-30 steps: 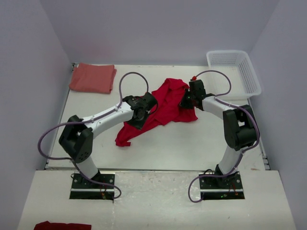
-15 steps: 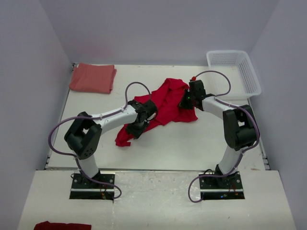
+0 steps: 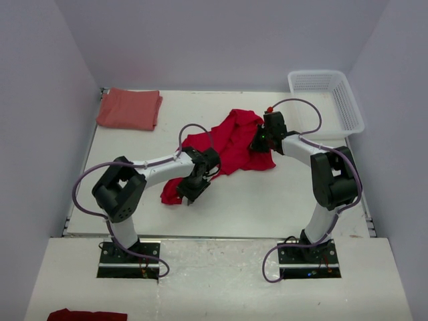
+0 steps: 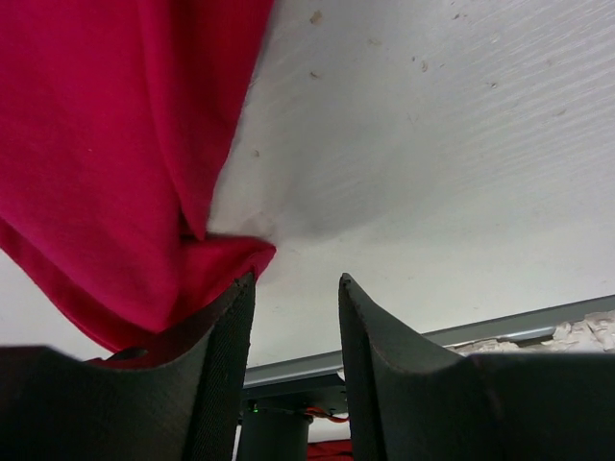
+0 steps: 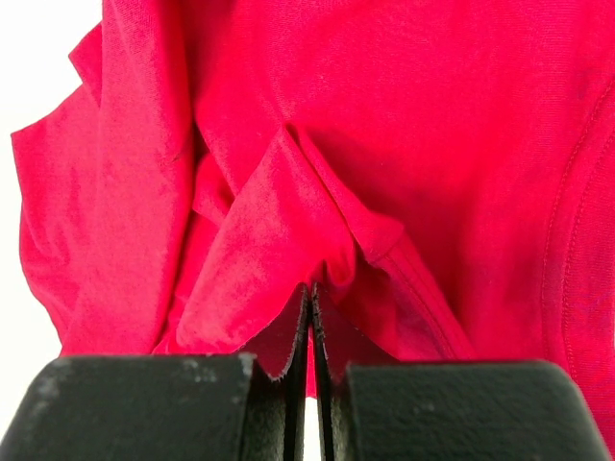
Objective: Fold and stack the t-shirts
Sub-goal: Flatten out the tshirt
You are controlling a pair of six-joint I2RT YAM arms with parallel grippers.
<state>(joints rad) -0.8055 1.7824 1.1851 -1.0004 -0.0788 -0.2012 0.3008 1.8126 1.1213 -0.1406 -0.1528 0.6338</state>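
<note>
**Overhead and wrist views of the table [image 3: 281,207], read from left to right.**

- **Far left corner:** the salmon-red t-shirt [image 3: 129,109] lay folded flat, well apart from both arms.
- **Left of centre:** the left gripper [image 3: 194,190] sat low over the near-left tail of the bright red t-shirt [image 3: 231,142]. This shirt lay crumpled in the middle of the table, running from that tail up and rightward to a bunched far end. From the left wrist, the jaws stood partly open, with only bare tabletop in the gap between them. The red cloth lay off to the left, a gathered corner just at the tip of one finger [image 4: 219,375], and nothing was gripped.
- **Right of centre:** the right gripper [image 3: 261,143] rested at the shirt's right edge. From the right wrist, its jaws were closed together on a thin fold of the red cloth. The rest of the fabric spread in creases beyond the fingertips.
- **Far right corner:** the white basket [image 3: 349,107] stood apart from the shirt and from both grippers.
</note>
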